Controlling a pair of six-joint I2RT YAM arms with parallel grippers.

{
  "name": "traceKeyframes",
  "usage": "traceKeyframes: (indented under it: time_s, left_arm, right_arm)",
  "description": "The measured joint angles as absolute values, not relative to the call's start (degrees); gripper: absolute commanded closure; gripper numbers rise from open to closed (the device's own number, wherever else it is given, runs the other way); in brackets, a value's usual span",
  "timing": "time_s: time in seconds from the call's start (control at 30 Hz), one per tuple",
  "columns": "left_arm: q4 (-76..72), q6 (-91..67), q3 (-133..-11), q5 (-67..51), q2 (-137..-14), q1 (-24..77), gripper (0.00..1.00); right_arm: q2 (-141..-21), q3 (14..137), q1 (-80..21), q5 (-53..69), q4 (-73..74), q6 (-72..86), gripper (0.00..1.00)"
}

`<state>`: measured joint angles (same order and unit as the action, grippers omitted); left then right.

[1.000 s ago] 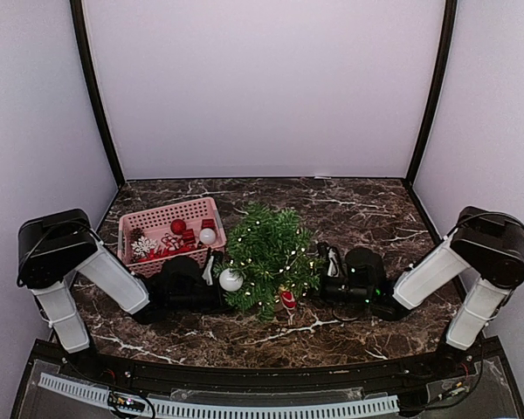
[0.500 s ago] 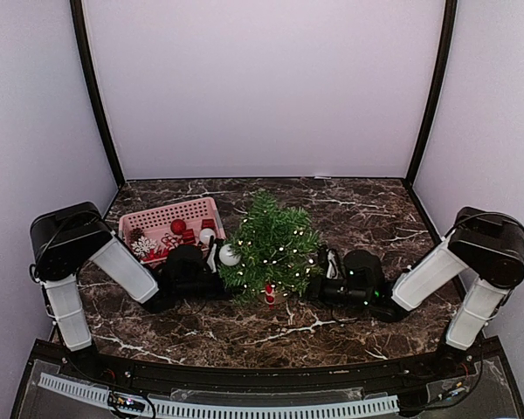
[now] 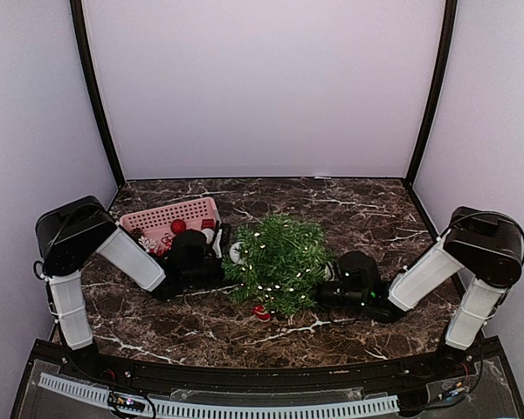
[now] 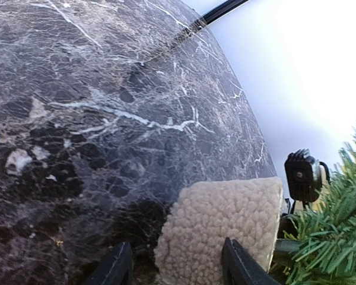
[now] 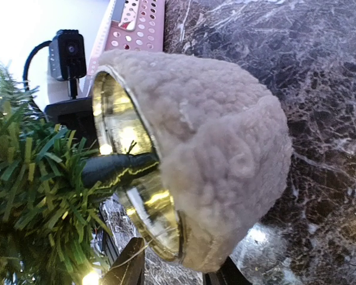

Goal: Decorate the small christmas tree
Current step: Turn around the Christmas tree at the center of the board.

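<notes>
Crowding the small christmas tree (image 3: 281,260): pink basket (image 3: 166,212), left hand (image 4: 175,268).

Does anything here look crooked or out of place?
Yes: the small christmas tree seems to lean toward the near side rather than standing straight, and its fleecy pot looks tilted in the right wrist view. A red ornament hangs or lies low at its foot.

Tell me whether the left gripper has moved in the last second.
Yes. In the top view the left gripper has moved back, from just in front of the basket to overlapping its near right corner.
</notes>
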<state>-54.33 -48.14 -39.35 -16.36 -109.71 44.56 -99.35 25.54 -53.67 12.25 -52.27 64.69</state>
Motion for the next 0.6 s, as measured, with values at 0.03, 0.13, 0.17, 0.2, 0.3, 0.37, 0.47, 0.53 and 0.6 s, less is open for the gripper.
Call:
traceKeyframes:
  time_s: [0.03, 0.13, 0.17, 0.2, 0.3, 0.37, 0.47, 0.53, 0.6]
  left_arm:
    - [-54.30, -47.92, -39.40, -16.67, -109.93, 44.16, 0.46]
    - [-54.04, -47.35, -39.51, -17.10, -110.21, 43.35, 0.46]
    - [-53.95, -47.24, -39.64, -17.19, -110.37, 43.22, 0.47]
    - [-54.00, -47.18, -39.86, -17.32, -110.56, 43.16, 0.47]
    - [-54.35, -47.18, -40.18, -17.76, -111.09, 43.11, 0.47]
    - [-54.41, -47.18, -40.21, -18.00, -111.11, 43.05, 0.47]
    - [-54.39, -47.18, -40.32, -18.31, -111.11, 42.96, 0.47]
    - [-54.41, -47.18, -40.47, -18.31, -111.11, 42.89, 0.47]
    - [-54.39, -47.18, -40.60, -18.31, -111.18, 42.85, 0.47]
  right_arm:
    - [-99.35, 25.76, -53.67, 12.25, -52.27, 64.77, 0.66]
    - [-99.37, 26.41, -53.69, 12.23, -52.25, 65.06, 0.66]
    - [-99.37, 26.57, -53.69, 12.21, -52.18, 65.25, 0.66]
    - [-99.37, 26.70, -53.69, 12.21, -52.01, 65.36, 0.66]
    - [-99.57, 27.27, -53.69, 12.19, -50.94, 66.08, 0.67]
    - [-99.79, 27.42, -53.69, 12.19, -50.83, 66.72, 0.68]
    - [-100.07, 27.88, -53.69, 12.12, -50.26, 68.03, 0.69]
    - [-100.36, 28.45, -53.69, 12.05, -49.76, 68.93, 0.69]
    - [-100.53, 28.69, -53.69, 12.01, -49.69, 69.97, 0.70]
